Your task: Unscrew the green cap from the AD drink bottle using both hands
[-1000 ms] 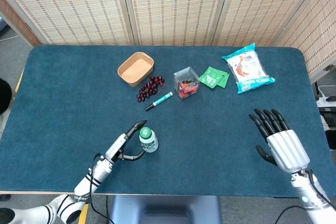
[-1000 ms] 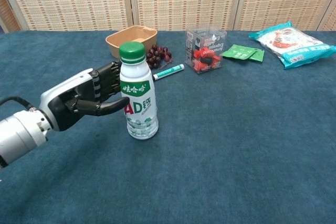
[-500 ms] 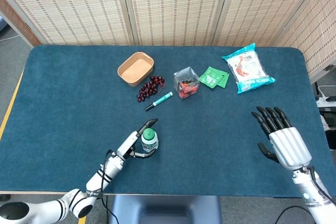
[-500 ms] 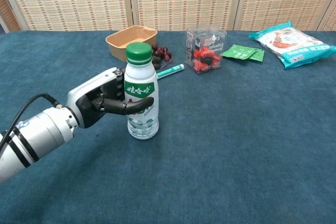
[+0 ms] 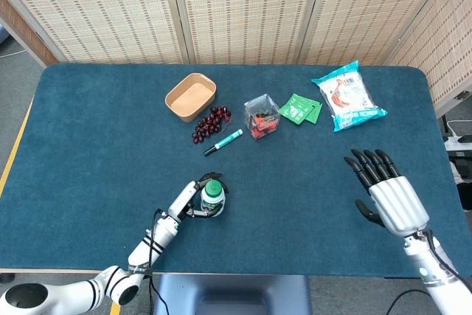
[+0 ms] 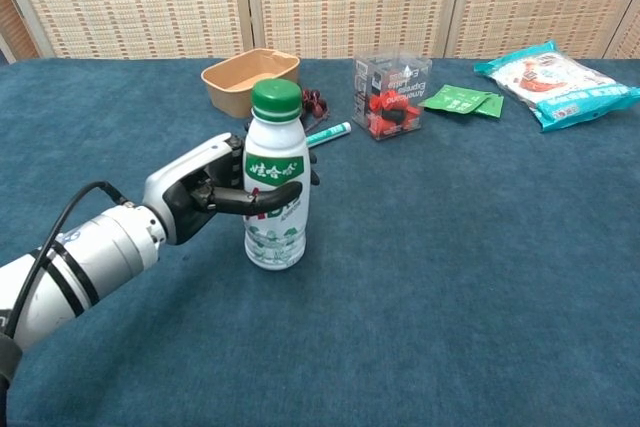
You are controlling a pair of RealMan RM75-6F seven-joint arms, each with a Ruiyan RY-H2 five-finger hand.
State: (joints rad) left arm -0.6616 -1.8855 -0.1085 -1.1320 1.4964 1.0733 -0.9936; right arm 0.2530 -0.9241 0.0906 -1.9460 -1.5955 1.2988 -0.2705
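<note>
While the cap is not yet off, status as follows:

Bottle: white plastic AD drink bottle with green label (image 6: 274,197) is stood upright on the dark blue cloth-covered table (image 5: 88,145), near the front edge, left of centre. Long axis is vertical.
Cap: round green screw cap (image 6: 276,99) is seated on the neck, fully exposed, nothing touching it.
Left hand: black-fingered left hand (image 6: 205,190) is wrapped round the bottle body at label height; one finger is seen crossing the front of the label, the rest are behind. Bottle is judged held.
Right hand: silver-backed right hand (image 5: 389,193) is held above the table's right side, fingers extended and apart, nothing in it. Seen in the head view only.
Key relation: cap lies well apart from the right hand, off towards the robot's left. Left hand is the nearer one but is occupied on the body, below the cap.
Next move (judgement): right hand is to be brought across and down onto the cap from above, along the vertical axis.
Risk (judgement): bottle could be tipped or spun if the left grip is loose.
Clutter: tan bowl (image 5: 191,97), dark grapes (image 5: 210,122) and black-capped green pen (image 5: 223,142) are set farther back, off the likely approach path.
</note>
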